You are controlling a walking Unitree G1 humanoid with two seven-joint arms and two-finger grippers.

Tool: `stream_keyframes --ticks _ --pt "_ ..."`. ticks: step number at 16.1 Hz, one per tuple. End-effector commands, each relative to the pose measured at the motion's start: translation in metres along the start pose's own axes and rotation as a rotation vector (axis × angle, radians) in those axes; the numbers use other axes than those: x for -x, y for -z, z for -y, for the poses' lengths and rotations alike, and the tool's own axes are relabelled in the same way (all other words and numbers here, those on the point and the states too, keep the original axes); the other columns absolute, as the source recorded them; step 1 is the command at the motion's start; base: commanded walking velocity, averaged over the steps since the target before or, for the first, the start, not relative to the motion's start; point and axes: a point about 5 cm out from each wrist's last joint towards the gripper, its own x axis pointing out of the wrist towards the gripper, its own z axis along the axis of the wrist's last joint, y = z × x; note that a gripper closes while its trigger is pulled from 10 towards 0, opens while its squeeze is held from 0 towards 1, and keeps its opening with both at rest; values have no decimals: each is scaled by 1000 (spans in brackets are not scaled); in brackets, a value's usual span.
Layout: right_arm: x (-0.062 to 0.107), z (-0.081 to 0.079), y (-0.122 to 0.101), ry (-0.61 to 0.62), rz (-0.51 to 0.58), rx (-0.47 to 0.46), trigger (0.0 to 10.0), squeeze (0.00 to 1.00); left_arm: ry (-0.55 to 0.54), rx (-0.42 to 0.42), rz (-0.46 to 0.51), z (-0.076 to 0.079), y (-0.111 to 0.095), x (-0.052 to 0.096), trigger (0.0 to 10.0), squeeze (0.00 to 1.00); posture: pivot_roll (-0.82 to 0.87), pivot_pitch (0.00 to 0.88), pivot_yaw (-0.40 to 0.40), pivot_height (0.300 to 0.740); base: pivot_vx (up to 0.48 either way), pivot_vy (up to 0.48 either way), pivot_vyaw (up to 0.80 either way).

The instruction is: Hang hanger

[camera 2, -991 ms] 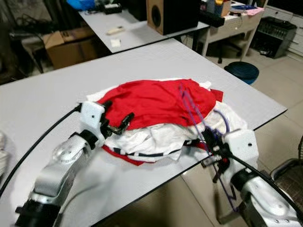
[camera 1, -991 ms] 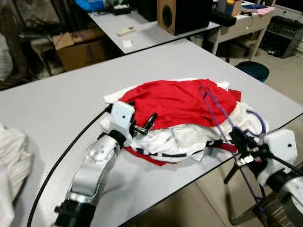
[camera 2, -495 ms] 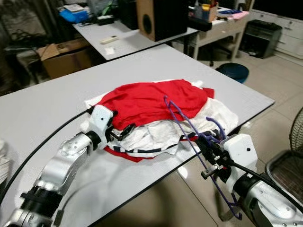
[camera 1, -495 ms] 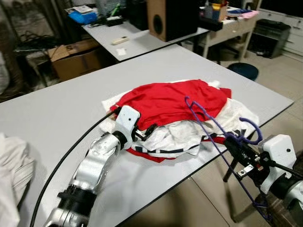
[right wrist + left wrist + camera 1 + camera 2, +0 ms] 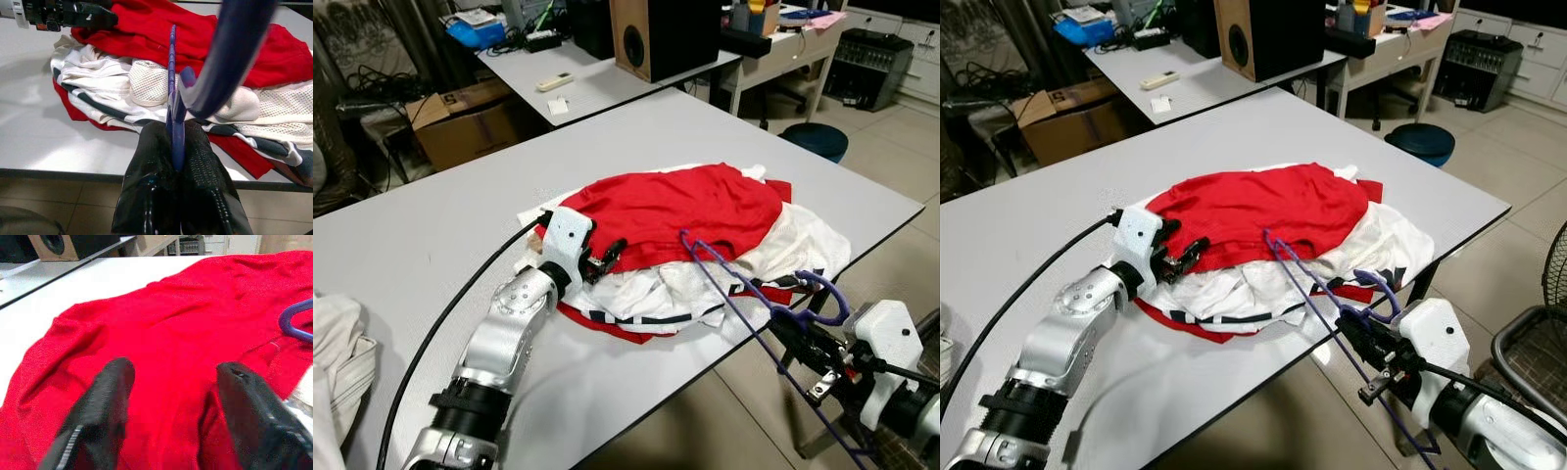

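Note:
A purple hanger (image 5: 734, 291) slants up from below the table's near edge, its tip over the clothes pile and its hook (image 5: 825, 294) curling by my right gripper (image 5: 800, 343). That gripper is shut on the hanger's wire (image 5: 173, 98), just off the table's front right edge. The pile has a red shirt (image 5: 690, 201) on top of white mesh and striped clothes (image 5: 656, 289). My left gripper (image 5: 605, 258) is open at the shirt's left edge, fingers (image 5: 105, 396) low over the red cloth (image 5: 195, 308).
The pile lies on a grey table (image 5: 431, 215). Behind stand a second table (image 5: 607, 78) with a wooden speaker (image 5: 661, 34), a cardboard box (image 5: 470, 108) and a blue stool (image 5: 813, 137). White cloth (image 5: 333, 333) lies at far left; a wire frame (image 5: 1538, 362) stands at right.
My right gripper has drawn the hanger partly back over the red shirt toward the table's front right edge, and it now lies lower. The left gripper has stayed at the shirt's edge. The view shifted slightly.

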Motion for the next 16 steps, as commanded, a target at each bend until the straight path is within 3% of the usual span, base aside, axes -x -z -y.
stream_keyframes --ticks 1,3,5,7,9,13,14,16 --pt "2 -1 -4 -24 14 8 10000 0 -16 -5 -30 -4 5 3 0 0 -112 0 132 740 0 0 0" --pt "1 -1 -4 -40 14 11 10000 0 -56 -41 -76 -9 11 3 0 0 -111 0 129 740 0 0 0" --pt "2 -1 -4 -49 11 11 10000 0 -12 -27 -62 -4 10 3 314 0 -111 0 128 740 0 0 0" --pt "2 0 -4 -51 6 14 10000 0 6 -55 -90 -2 14 4 4392 0 -111 0 127 740 0 0 0" --pt "3 0 -4 -57 3 13 10000 0 18 -87 -126 -2 18 3 10000 0 -116 0 128 740 0 0 0" --pt "4 1 -3 -61 -4 14 10000 0 42 -66 -122 -2 17 3 10000 0 -120 0 128 740 0 0 0" --pt "4 1 -3 -62 -6 14 10000 0 61 -38 -106 -1 15 4 10000 1000 -121 0 127 740 0 0 0" --pt "5 1 -3 -66 -8 13 10000 0 73 -63 -101 0 13 4 10000 1000 -121 0 126 740 0 0 0"
